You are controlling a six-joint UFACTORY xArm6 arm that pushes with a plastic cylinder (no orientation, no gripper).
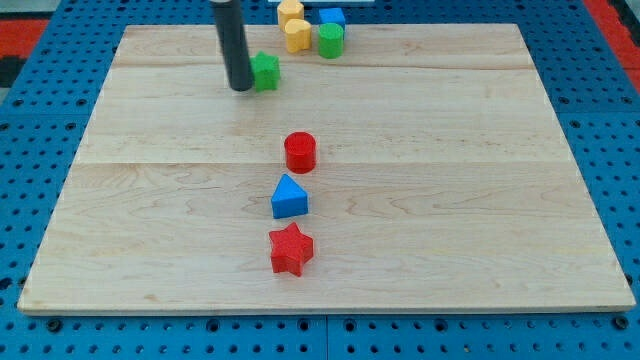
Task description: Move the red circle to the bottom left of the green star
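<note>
The red circle [300, 152] stands near the middle of the wooden board. The green star [266, 71] lies near the view's top, up and to the left of the red circle. My tip [240, 88] rests on the board right at the green star's left side, touching or almost touching it. The rod rises from there to the view's top edge. The red circle is well apart from the tip, down and to the right of it.
A blue triangle [289, 197] lies just below the red circle and a red star [291, 250] below that. At the view's top are two yellow blocks [296, 34], a green cylinder [331, 40] and a blue block [332, 17]. The wooden board's edge [320, 310] runs along the bottom.
</note>
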